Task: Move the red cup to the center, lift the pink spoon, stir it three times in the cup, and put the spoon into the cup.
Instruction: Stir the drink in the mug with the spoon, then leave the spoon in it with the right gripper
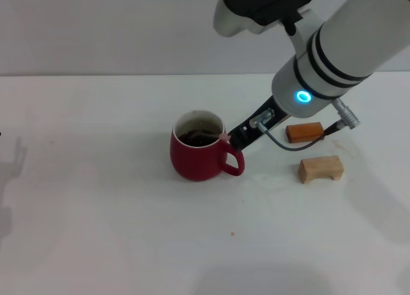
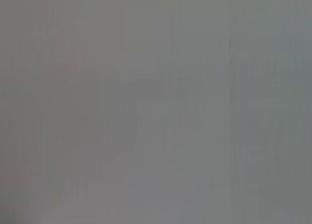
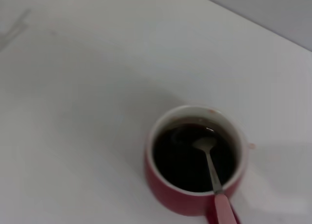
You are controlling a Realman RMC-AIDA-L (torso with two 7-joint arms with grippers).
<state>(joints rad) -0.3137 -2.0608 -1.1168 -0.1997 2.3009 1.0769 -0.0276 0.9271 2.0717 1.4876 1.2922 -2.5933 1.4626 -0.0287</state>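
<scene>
The red cup [image 1: 195,160] stands on the white tabletop near its middle, handle toward my right arm, with dark liquid inside. The pink spoon [image 1: 223,136] leans over the cup's rim at the handle side. In the right wrist view the cup [image 3: 165,197] is seen from above, and the spoon [image 3: 211,168] has its metal bowl dipped in the liquid and its pink handle crossing the rim. My right gripper [image 1: 236,138] reaches down to the rim and is shut on the pink handle's end. The left gripper shows in no view.
An orange block [image 1: 303,132] and a tan wooden block [image 1: 320,168] lie to the right of the cup, under my right arm. A grey cable [image 1: 282,144] loops off the wrist near them. The left wrist view holds only a plain grey surface.
</scene>
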